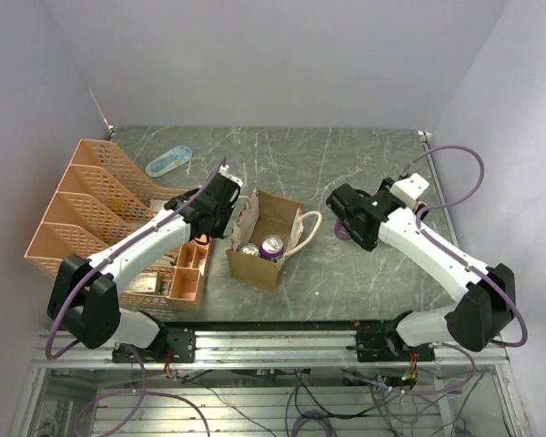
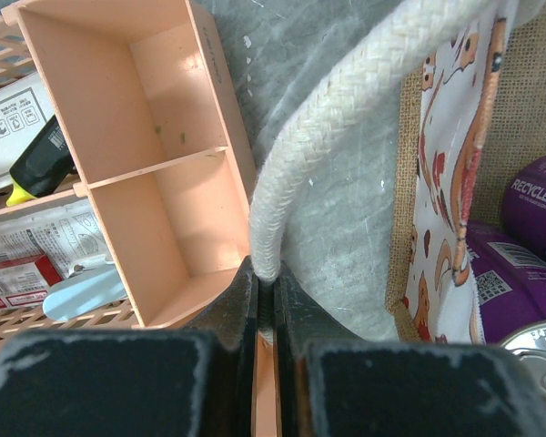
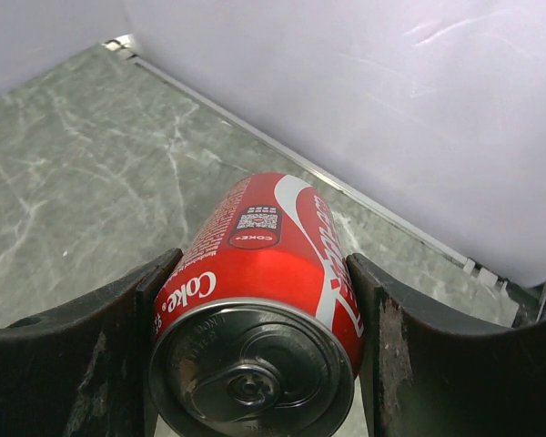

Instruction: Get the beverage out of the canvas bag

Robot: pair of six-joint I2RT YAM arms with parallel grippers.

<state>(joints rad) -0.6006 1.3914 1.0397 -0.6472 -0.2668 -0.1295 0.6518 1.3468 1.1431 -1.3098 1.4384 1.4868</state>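
The canvas bag (image 1: 266, 238) stands open at the table's middle, tan with a white, red-patterned side (image 2: 446, 182). Two cans stand inside it, both purple (image 1: 272, 246) (image 2: 519, 264). My left gripper (image 1: 227, 202) (image 2: 266, 282) is shut on the bag's left cream rope handle (image 2: 346, 100). My right gripper (image 1: 348, 220) (image 3: 264, 264) is to the right of the bag, outside it, shut on a red Coke can (image 3: 273, 228) that lies tilted between the fingers over the table.
An orange tray organizer (image 1: 82, 209) (image 2: 155, 137) with packets and a highlighter (image 2: 38, 164) stands just left of the bag. A blue-white item (image 1: 168, 161) lies at the back left. The bag's other handle (image 1: 311, 228) hangs to its right. Walls close the back and sides.
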